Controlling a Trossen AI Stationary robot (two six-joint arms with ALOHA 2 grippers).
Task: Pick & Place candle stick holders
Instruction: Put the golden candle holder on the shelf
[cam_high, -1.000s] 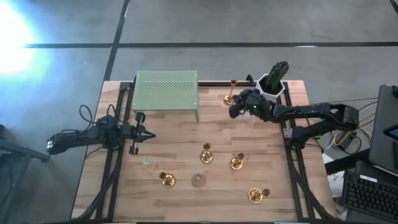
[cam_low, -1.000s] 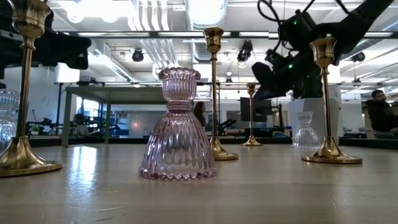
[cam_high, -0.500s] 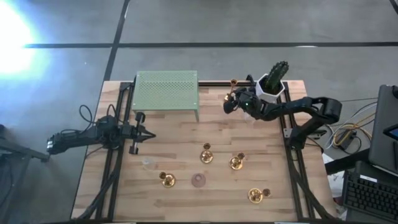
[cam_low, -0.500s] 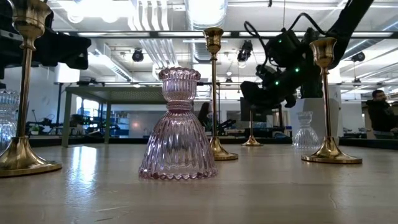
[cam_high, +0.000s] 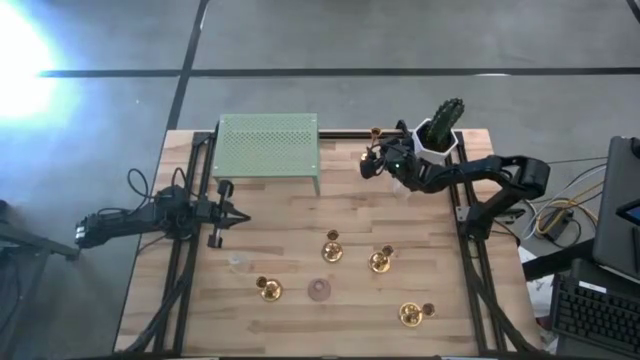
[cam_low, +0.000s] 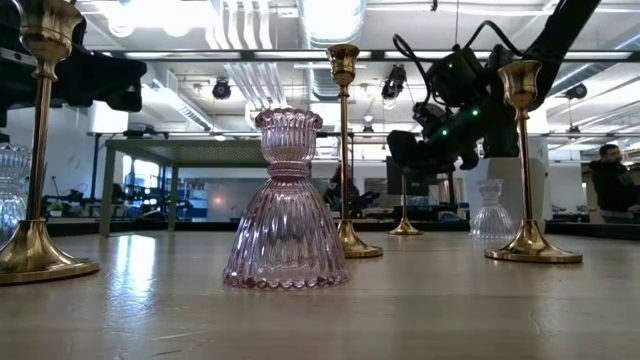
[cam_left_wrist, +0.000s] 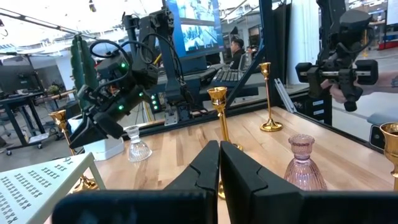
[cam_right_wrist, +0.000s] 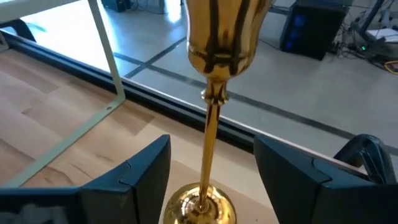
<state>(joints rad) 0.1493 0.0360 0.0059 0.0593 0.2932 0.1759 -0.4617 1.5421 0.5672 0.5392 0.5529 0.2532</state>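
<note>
The right gripper (cam_high: 372, 163) is at the far edge of the tabletop (cam_high: 290, 240), beside the cactus pot (cam_high: 437, 140). Its fingers (cam_right_wrist: 134, 177) are spread wide and hold nothing. A tall brass holder (cam_right_wrist: 210, 124) stands upright between them, its stem vertical and centred in the gap (not yet touched). The left gripper (cam_high: 232, 213), fingers together and empty, waits well apart near the green rack (cam_high: 268, 145), so the right arm is plainly nearer.
</note>
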